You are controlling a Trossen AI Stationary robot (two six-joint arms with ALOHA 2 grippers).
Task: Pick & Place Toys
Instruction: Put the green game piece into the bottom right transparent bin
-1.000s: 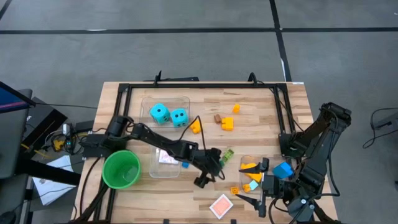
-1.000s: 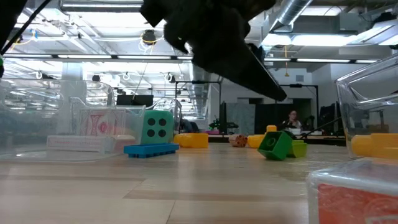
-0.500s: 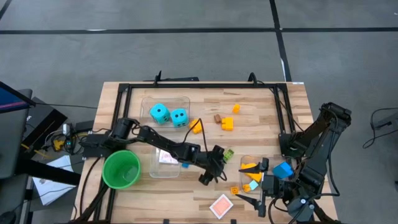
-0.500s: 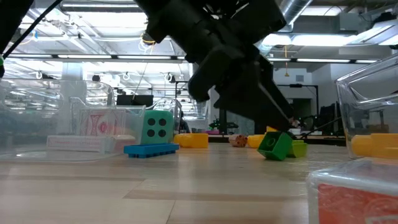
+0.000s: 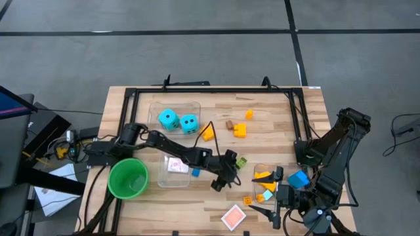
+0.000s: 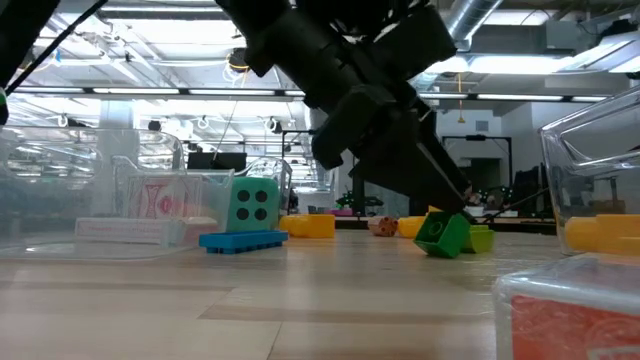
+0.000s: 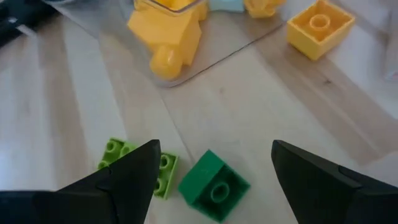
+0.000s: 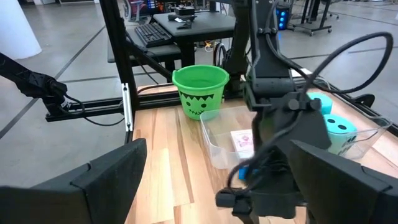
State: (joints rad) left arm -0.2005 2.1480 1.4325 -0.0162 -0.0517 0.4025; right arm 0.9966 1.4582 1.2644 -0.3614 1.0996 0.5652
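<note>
Two green bricks lie on the table's middle right: a dark green one [image 7: 214,185] [image 6: 441,233] and a light green one [image 7: 163,174] [image 5: 241,160]. My left gripper [image 7: 213,147] [image 5: 231,172] is open, slanting down over them. The dark brick lies in the gap between its fingers, and one finger covers part of the light brick. I see no touch. My right gripper [image 8: 219,142] [image 5: 269,195] waits open, raised at the near right. Two cyan dice [image 5: 178,120] sit in a clear bin at the far left.
A clear bin [image 5: 266,178] with yellow and orange pieces stands just right of the green bricks. Another bin [image 5: 174,165] holds cards, with a blue brick [image 5: 195,172] beside it. There is a green cup [image 5: 128,178] at the left, yellow bricks [image 5: 239,130] farther back, and a card [image 5: 233,216] near the front edge.
My left gripper has sunk and gone toward the table's back edge, rolling a little, and now hangs close over the dark green brick. Its fingers have stayed open. No brick has moved.
</note>
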